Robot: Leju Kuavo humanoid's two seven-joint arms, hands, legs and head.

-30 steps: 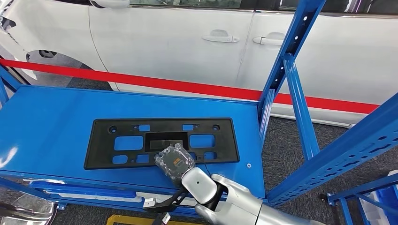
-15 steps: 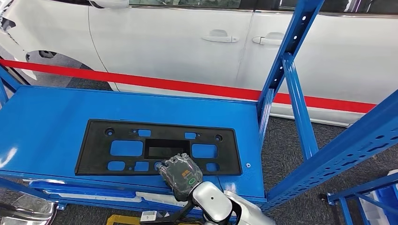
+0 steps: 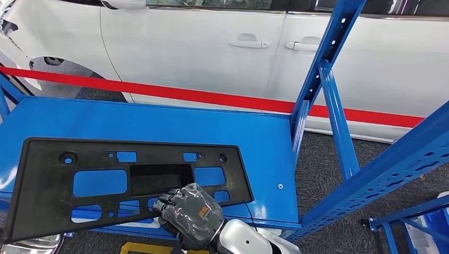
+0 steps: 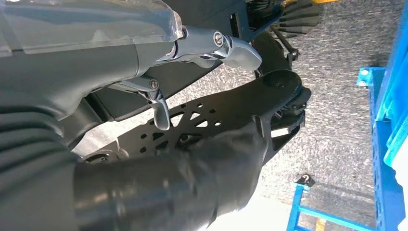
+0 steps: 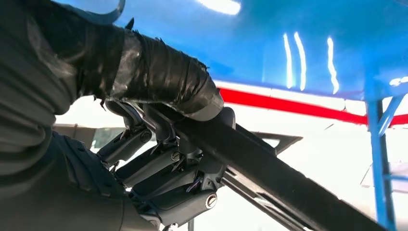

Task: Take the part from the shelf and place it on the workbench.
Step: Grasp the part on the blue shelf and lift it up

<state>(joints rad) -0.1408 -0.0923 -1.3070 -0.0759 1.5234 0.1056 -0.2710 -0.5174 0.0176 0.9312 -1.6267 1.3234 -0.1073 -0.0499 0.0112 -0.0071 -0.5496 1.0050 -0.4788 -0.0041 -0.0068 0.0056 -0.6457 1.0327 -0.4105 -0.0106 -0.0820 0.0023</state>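
Lifting clear of the blue shelf (image 3: 159,124), the black part (image 3: 106,182) now hangs partly over the shelf's near edge, tilted, with its left end swung toward the camera. A second ago it lay flat in the middle of the shelf deck; half a second ago it had slid a little nearer the edge; now it looks much larger and lower in the head view, so I judge the pick-up done and the carry to the worktop, which I cannot see here, begun. The white car (image 3: 222,47) and the red band (image 3: 212,98) behind have not shifted, so the camera has held steady and the part itself has moved. The right robot hand (image 3: 188,214) pinches the part's near edge, fingers curled on top and thumb beneath. The left robot hand (image 4: 192,43) hangs over the floor, spread open.
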